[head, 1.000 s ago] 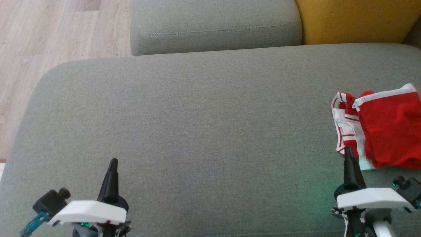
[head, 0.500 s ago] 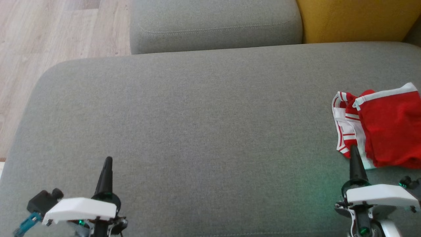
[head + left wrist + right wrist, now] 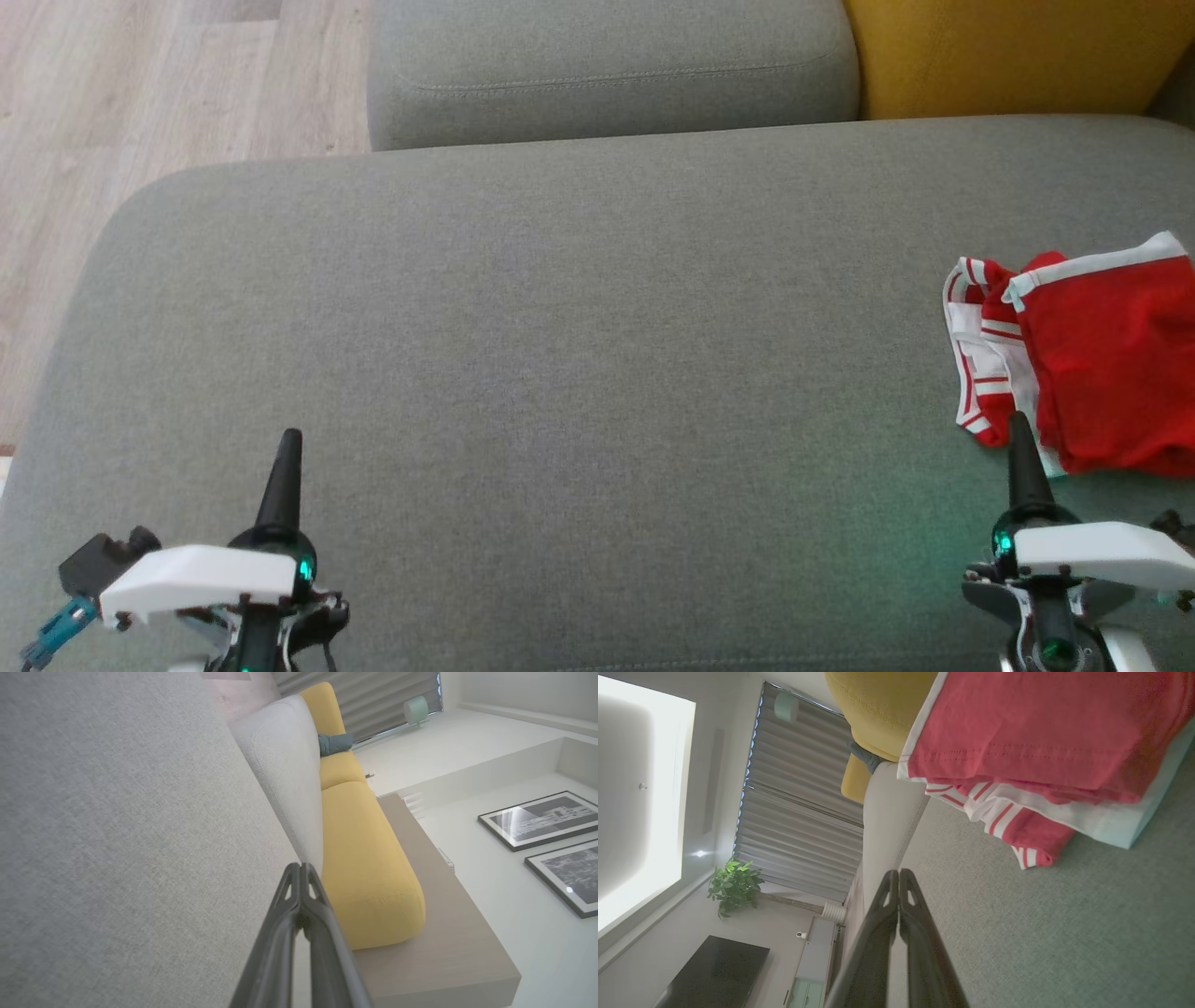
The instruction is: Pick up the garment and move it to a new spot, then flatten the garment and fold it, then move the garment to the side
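I see the red-and-white garment (image 3: 1097, 364) folded at the right edge of the grey sofa seat (image 3: 560, 327). Left gripper (image 3: 291, 437) and right gripper (image 3: 1019, 418) are both pinched closed, holding nothing. The right tip is just beside the garment's near corner. There's wide open cushion between the grippers, and wood floor (image 3: 112, 112) past the seat's left edge.

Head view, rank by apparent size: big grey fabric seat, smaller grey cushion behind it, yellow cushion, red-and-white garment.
1. Big grey fabric seat
2. Smaller grey cushion
3. Yellow cushion and red-and-white garment: alike, both cropped by the frame.
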Robot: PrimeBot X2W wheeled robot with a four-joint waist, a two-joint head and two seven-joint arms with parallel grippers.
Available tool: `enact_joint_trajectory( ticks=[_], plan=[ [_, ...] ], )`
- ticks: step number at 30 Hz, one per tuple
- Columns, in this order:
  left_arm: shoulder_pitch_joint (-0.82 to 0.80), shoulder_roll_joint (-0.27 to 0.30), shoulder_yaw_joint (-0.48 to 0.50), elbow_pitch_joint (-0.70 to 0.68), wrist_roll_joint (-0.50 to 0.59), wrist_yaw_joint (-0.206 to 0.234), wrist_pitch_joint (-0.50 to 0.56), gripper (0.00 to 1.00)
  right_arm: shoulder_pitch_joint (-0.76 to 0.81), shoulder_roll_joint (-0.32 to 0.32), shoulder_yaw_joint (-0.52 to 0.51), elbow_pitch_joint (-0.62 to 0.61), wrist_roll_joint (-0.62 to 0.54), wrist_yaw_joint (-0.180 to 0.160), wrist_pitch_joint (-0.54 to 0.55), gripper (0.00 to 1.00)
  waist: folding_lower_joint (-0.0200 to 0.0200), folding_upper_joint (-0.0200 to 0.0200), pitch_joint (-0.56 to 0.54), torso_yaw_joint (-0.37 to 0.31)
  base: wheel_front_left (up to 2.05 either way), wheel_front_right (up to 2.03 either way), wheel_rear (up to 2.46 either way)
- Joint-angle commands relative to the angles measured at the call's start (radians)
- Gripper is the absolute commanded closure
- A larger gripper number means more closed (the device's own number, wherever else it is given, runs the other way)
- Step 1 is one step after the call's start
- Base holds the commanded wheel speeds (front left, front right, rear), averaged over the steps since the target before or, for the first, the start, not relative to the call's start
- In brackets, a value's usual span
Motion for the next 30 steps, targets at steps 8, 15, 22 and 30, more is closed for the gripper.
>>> enact_joint_trajectory(
  ticks=[8,15,22,30],
  plan=[
    [-0.074,0.017,0.052,-0.011,-0.104,-0.021,0.031,1.00,-0.070,-0.021,-0.004,-0.037,0.116,-0.001,0.030,1.00,0.0000,0.0000,0.003,0.000,0.00,0.00,0.00],
    [-0.088,0.017,0.074,0.002,-0.185,-0.029,0.055,1.00,-0.076,-0.021,-0.018,-0.038,0.205,-0.001,0.054,1.00,0.0000,0.0000,0.006,-0.001,0.00,0.00,0.00],
    [-0.098,0.017,0.090,0.012,-0.245,-0.035,0.073,1.00,-0.080,-0.021,-0.028,-0.038,0.271,-0.001,0.072,1.00,0.0000,0.0000,0.008,-0.001,0.00,0.00,0.00],
    [-0.112,0.016,0.112,0.026,-0.326,-0.042,0.098,1.00,-0.086,-0.020,-0.042,-0.038,0.360,-0.001,0.096,1.00,0.0000,0.0000,0.011,-0.001,0.00,0.00,0.00]
  ],
)
